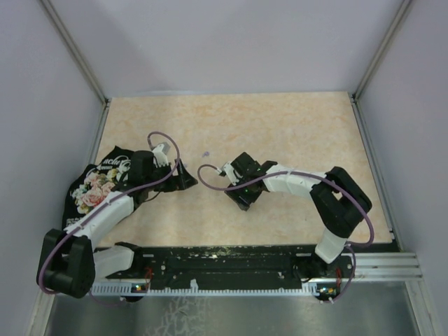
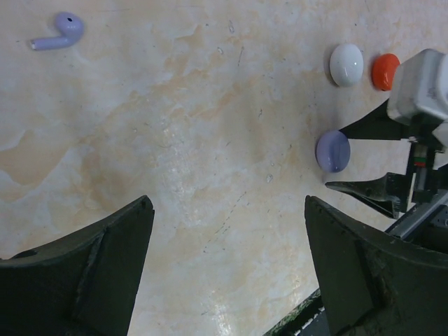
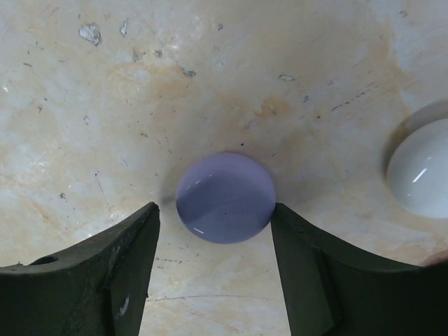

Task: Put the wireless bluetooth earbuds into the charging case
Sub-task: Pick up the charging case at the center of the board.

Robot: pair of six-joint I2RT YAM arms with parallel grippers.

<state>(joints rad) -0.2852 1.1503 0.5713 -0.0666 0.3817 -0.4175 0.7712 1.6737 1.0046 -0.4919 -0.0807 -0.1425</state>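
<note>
A lilac earbud [image 2: 59, 33] with a short stem lies alone on the beige tabletop, far ahead of my left gripper [image 2: 229, 199], which is open over bare table. In the top view it is a tiny speck [image 1: 206, 153]. A round lilac charging case [image 3: 225, 197] lies shut between the fingers of my right gripper [image 3: 212, 208]. The right finger touches its edge and the left finger stands a little off it. The left wrist view shows this lilac case [image 2: 332, 150] at those black fingertips [image 2: 364, 126].
A white round case [image 2: 346, 64] and a red one [image 2: 385, 71] lie just beyond the lilac case. A black floral-print cloth [image 1: 94, 185] lies at the table's left edge under my left arm. Metal frame rails and grey walls bound the table.
</note>
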